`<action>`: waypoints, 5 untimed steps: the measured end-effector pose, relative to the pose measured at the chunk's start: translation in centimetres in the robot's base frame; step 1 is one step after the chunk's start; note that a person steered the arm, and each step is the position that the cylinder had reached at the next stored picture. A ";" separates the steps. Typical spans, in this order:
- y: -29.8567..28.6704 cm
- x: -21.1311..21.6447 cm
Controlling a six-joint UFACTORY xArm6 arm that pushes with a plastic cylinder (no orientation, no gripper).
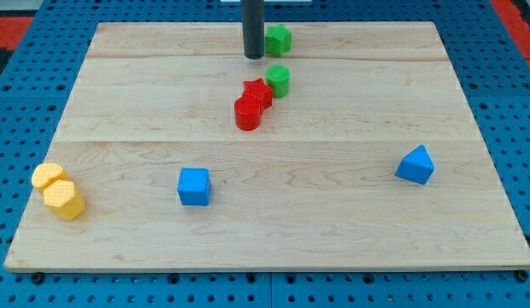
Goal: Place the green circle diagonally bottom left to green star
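Rod comes down from the view's top edge; my tip (253,56) rests on the table (350,111) near its far edge, slightly left of centre. There is no hand on this arm, only the plain dark rod, so nothing spreads, presses together or pinches.

Green star (279,38): just to the right of my tip and a little toward the view's top. Whether it touches the rod, I cannot tell.

Green circle (278,80): below my tip and slightly to its right, apart from it. It sits below the green star, roughly in line with it.

Red star (258,91): below my tip, touching the green circle's left side.

Red circle (247,113): further below my tip, pressed against the red star's lower left.

Blue cube (194,186): well below my tip and to its left, standing alone.

Blue block (415,165), wedge-like, exact shape unclear: well to the right of my tip and below it, alone.

Two yellow blocks, far to the lower left of my tip near the table's left edge, touching each other: a rounded yellow block (49,176) and a yellow hexagon (64,199).

No brands, labels or legible writing on blocks, rod or table.
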State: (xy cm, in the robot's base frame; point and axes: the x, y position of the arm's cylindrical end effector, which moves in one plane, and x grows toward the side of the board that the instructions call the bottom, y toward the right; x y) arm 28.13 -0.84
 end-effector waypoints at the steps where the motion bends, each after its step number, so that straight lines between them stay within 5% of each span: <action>1: 5.9 -0.3; 2: 9.4 1.2; 4: 5.8 8.8; 5: 4.0 7.1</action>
State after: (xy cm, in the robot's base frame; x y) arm 35.18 3.15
